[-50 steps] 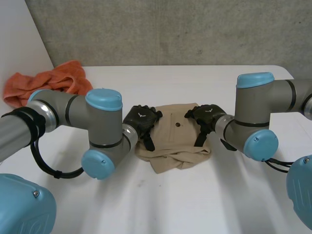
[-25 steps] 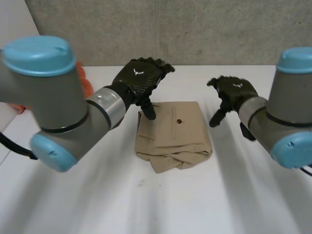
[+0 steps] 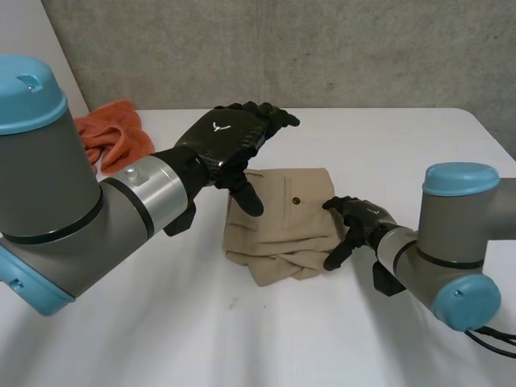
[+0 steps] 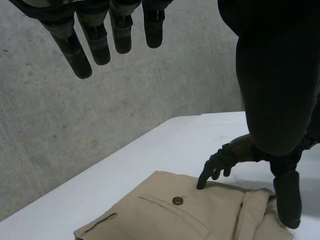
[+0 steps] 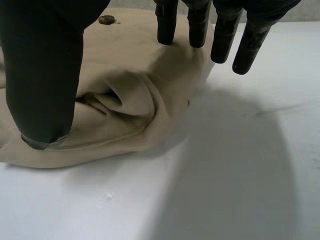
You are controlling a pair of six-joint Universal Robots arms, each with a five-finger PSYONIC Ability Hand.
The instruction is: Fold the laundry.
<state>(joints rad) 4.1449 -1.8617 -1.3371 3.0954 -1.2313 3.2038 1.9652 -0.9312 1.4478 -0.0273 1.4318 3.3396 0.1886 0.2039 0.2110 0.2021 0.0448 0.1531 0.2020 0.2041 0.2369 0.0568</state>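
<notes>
Since half a second ago I'm bringing my right hand (image 3: 355,224) down onto the folded khaki trousers (image 3: 282,214), at their right edge, fingers straight and touching cloth. The left hand (image 3: 226,141) is hovering relaxed above their far-left corner. The trousers are lying on the white table (image 3: 403,137). Dragging risks undoing their bunched near fold.

Right hand (image 3: 360,223) touches folded trousers (image 3: 284,235) (left hand (image 3: 228,141) hovers above).

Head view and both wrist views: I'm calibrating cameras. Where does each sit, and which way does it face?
Head: behind, between the arms, looking down on folded beige trousers; both arms show.
Left wrist: past left hand toward grey concrete wall.
Right wrist: past right hand onto the trousers' edge.
All share the trousers' dark button.
</notes>
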